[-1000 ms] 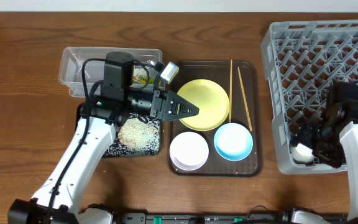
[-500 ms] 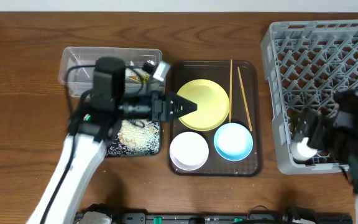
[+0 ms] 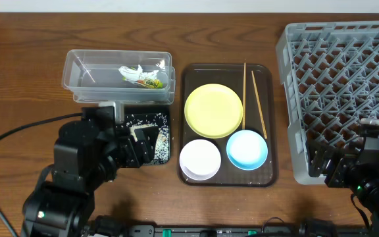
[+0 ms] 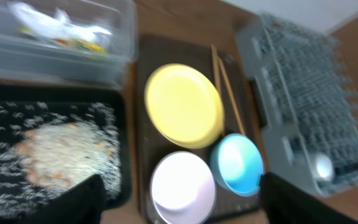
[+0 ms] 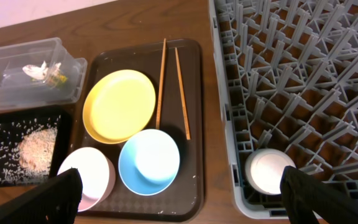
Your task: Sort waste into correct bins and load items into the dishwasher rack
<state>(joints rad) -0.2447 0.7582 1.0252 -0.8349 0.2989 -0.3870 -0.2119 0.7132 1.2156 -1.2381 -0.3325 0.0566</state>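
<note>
Overhead, left gripper (image 4: 184, 186) at 7 o'clock and right gripper (image 5: 180, 180) at 5 o'clock are spread wide, holding nothing. Small white cup (image 5: 269, 172) stands in the 7 o'clock corner of the dishwasher rack (image 3: 347, 79). Yellow plate (image 3: 214, 110), white bowl (image 3: 200, 159), light blue bowl (image 3: 247, 149) and chopsticks (image 3: 245, 92) lie on the brown tray (image 3: 209, 74); sachet wrapper (image 3: 151, 83) and paper scrap (image 3: 130, 72) occupy the clear tub (image 3: 77, 72).

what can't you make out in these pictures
- small white cup: overhead, hidden under the right arm
- black tray: overhead, left part covered by the left arm
- sachet wrapper: print unreadable, left wrist view blurred, too small in the others
</note>
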